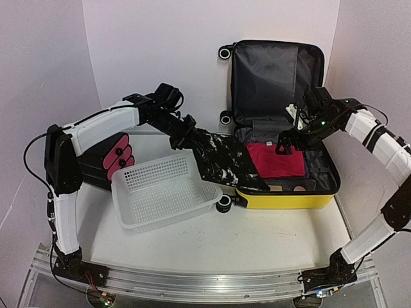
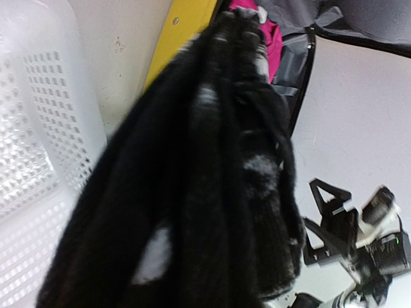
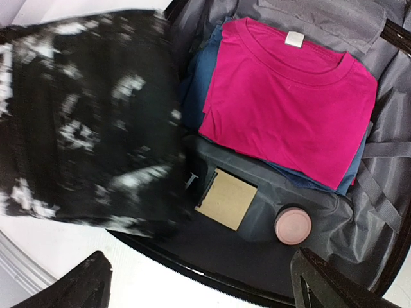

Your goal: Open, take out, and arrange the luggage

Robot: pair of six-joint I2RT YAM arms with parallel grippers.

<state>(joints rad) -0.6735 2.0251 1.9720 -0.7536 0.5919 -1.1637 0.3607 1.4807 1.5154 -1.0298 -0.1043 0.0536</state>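
The yellow suitcase (image 1: 282,200) lies open, its grey-lined lid (image 1: 270,77) standing against the back wall. My left gripper (image 1: 186,138) is shut on a black-and-white garment (image 1: 225,160) that stretches from the suitcase's left edge toward the basket. The garment fills the left wrist view (image 2: 192,179) and hides the fingers. My right gripper (image 1: 287,142) hovers open and empty over the suitcase (image 3: 205,285). Below it lie a folded pink shirt (image 3: 289,96) on blue clothes (image 3: 192,83), a small tan square box or notepad and a pink round cap (image 3: 293,224).
A white mesh basket (image 1: 164,189) stands left of the suitcase, under the left arm, and shows in the left wrist view (image 2: 38,128). A black case with pink round ends (image 1: 112,160) lies behind the basket. White walls close in at the back and sides.
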